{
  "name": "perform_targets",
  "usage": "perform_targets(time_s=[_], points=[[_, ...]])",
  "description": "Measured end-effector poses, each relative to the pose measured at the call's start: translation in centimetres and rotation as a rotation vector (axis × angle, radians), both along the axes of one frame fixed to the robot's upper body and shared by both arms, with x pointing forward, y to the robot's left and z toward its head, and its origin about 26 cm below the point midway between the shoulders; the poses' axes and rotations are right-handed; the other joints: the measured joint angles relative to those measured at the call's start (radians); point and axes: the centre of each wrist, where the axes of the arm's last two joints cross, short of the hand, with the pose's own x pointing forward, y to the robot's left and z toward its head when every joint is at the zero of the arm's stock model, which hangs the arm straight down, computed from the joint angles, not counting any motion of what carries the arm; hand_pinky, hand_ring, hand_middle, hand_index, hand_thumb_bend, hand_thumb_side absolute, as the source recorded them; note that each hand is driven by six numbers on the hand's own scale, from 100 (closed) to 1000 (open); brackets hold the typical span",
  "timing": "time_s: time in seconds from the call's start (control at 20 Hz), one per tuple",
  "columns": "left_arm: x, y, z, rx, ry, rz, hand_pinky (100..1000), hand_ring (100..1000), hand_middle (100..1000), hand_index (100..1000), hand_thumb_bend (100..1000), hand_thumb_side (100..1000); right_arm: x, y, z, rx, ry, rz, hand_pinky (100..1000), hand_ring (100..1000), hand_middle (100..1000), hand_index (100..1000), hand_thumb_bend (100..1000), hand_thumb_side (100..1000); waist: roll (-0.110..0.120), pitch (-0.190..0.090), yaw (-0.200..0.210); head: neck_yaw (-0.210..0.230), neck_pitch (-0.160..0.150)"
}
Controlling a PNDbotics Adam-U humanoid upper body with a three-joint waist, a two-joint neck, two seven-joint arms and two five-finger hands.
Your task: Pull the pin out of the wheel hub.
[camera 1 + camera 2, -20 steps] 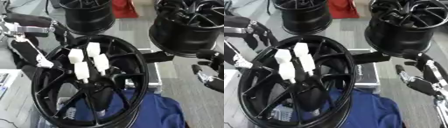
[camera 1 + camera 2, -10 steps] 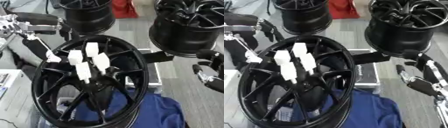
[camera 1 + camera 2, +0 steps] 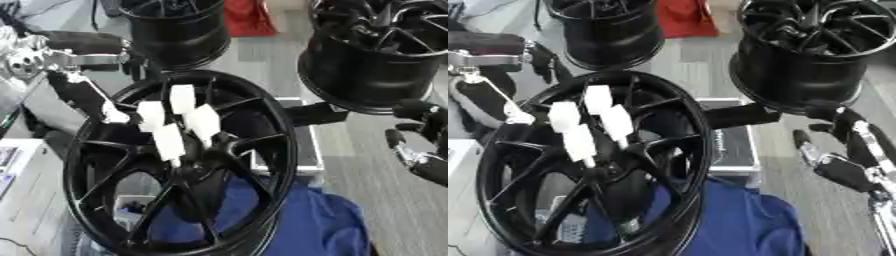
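A big black wheel hub [image 3: 179,165] stands tilted in the middle. Several white pins [image 3: 182,122] stick out of its centre, close together. My left hand [image 3: 74,55] comes in from the upper left. One long finger stretches down to the hub's upper left rim, and its white tip [image 3: 114,116] lies just left of the nearest pin. Whether it touches that pin I cannot tell. At the right edge my right hand [image 3: 842,167] hangs open with relaxed fingers, well clear of the hub and holding nothing.
Two more black wheels stand behind, one at the top centre [image 3: 175,30] and one at the top right [image 3: 376,55]. A red object [image 3: 249,17] lies between them. Under the hub are a dark case [image 3: 732,145] and a blue cloth [image 3: 306,225].
My left hand has moved right, and its white fingertip has come from the hub's left side to its upper left rim, closer to the pins. The right hand has stayed put.
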Motion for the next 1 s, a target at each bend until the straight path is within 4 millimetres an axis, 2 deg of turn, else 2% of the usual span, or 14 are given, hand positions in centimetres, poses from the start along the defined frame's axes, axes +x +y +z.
perform_targets(time_s=[1.0], points=[[0.8,0.0,-1.3,0.029,0.086,0.018,661,617,641,824,434,314,0.0,0.0,0.0,0.000,0.000,-0.001,782,844,769,838,251,238,0.002,0.003,-0.007,0.015,0.000]])
